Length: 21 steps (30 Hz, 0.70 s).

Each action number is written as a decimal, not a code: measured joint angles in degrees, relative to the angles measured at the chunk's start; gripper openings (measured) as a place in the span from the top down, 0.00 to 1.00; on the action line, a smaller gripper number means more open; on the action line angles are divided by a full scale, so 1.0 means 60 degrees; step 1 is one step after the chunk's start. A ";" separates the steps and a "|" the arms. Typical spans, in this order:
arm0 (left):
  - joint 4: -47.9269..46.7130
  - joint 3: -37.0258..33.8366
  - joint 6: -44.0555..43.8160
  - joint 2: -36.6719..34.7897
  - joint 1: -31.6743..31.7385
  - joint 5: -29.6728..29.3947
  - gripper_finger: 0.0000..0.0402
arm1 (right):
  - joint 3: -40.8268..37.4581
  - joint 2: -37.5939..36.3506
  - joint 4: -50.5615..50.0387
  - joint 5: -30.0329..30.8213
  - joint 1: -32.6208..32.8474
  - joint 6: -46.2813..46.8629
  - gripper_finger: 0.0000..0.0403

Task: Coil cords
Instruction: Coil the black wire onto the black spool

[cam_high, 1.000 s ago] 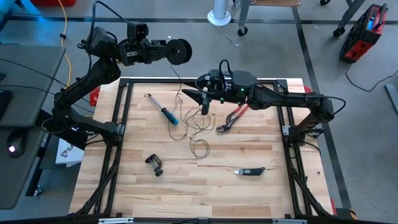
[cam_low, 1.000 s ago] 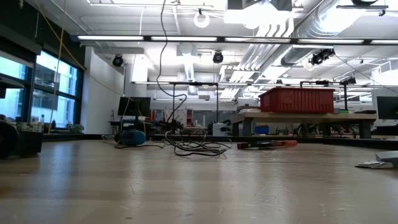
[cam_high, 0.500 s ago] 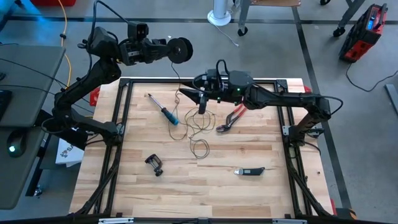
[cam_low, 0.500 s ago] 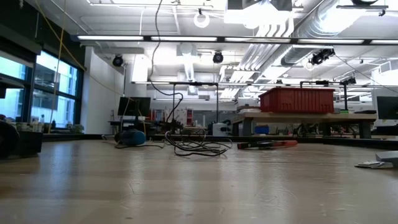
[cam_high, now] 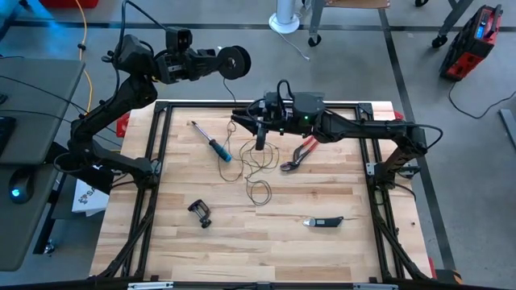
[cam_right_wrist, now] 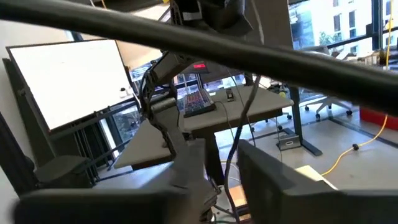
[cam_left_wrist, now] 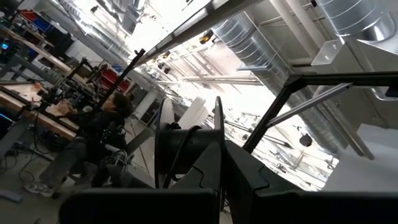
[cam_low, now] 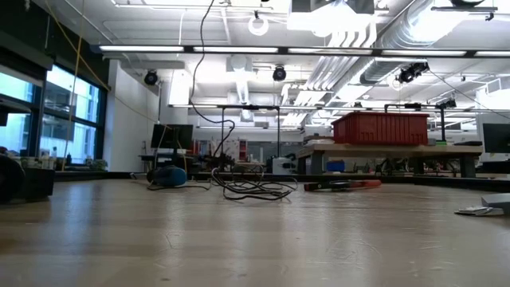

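The left hand is raised beyond the counter's far edge, closed on the round black reel — the left wrist view shows the reel edge-on between its fingers, with a seated person far behind. The thin cord runs from the reel down to a loose tangle on the counter below the right hand, which is closing on the cord a little above it; the low view shows that tangle lying flat. Red pliers lie just beside the right hand.
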 joint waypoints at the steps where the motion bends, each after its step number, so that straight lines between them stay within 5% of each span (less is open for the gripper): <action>1: -0.0001 0.0000 0.0015 0.0000 0.0001 -0.0010 1.00 | 0.0000 0.0000 0.0008 0.0004 0.0040 -0.0076 0.88; 6: -0.0340 0.0000 0.0406 0.0000 0.0001 -0.0113 1.00 | 0.0000 -0.0026 -0.0032 0.0051 0.0415 -0.0237 0.99; 21: -0.3931 -0.0004 0.0659 -0.0508 0.0050 -0.0045 1.00 | -0.0004 -0.1402 -0.1453 0.0323 0.1310 -0.0917 1.00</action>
